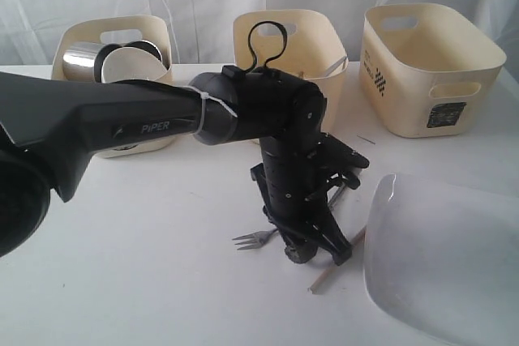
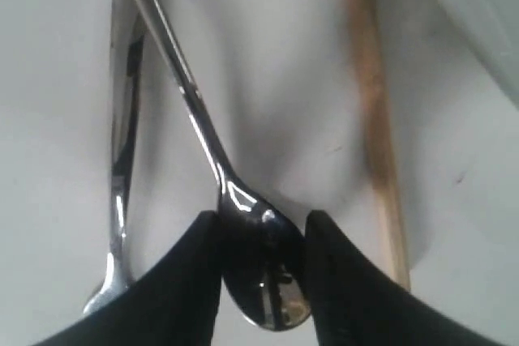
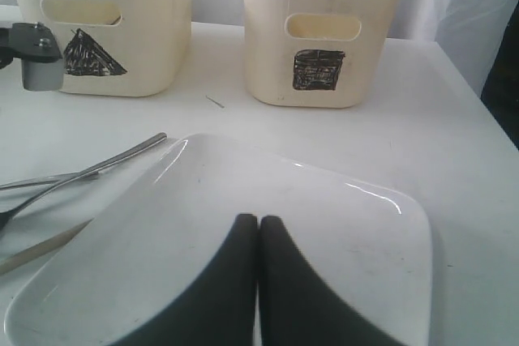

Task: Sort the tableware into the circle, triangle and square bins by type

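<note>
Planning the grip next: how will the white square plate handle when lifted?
The white square plate looks glossy, so probably slippery. It seems rigid ceramic, likely breakable. Lying flat on the table, its edge may be hard to catch.

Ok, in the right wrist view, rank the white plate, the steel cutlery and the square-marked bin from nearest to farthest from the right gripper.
1. White plate, directly beneath the shut right gripper.
2. Steel cutlery, on the table just off the plate's edge.
3. Square-marked bin, beyond the plate at the table's back.
</note>
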